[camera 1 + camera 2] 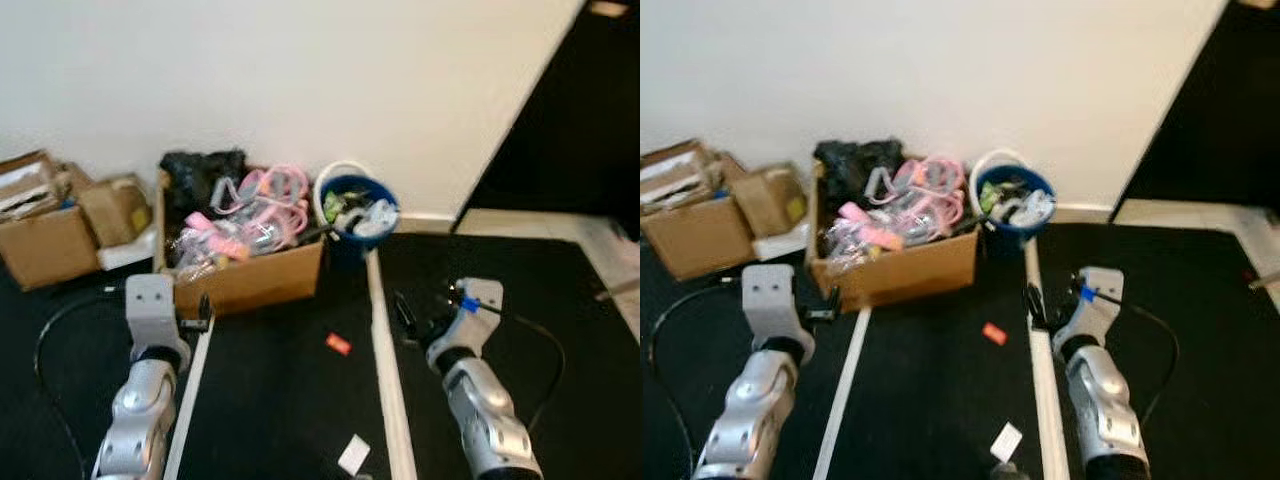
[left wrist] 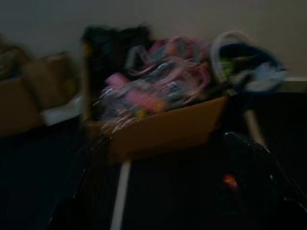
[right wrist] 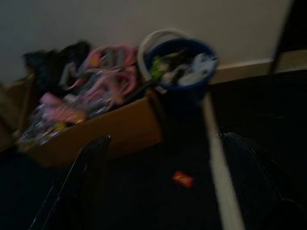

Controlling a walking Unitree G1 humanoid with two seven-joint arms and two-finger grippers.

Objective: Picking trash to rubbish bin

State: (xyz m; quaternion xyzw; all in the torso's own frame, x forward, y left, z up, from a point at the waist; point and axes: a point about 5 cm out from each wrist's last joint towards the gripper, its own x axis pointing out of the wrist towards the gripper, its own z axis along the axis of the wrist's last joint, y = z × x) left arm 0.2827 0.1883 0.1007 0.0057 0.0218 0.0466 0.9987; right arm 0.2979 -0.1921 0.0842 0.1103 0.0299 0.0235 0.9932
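Both grippers, left (image 1: 205, 310) and right (image 1: 405, 315), hover open and empty above dark floor; red scrap (image 1: 338, 344) lies between them, bin (image 1: 357, 212) by the wall.

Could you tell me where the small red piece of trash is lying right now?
The small red piece of trash lies on the black floor between the two arms, in front of the cardboard box and just left of the pale floor strip.

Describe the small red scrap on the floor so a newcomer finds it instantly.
Start at the big open cardboard box of pink items by the wall. On the black floor mat just before its right corner lies the red scrap, the only red piece; the other scrap nearby is white.
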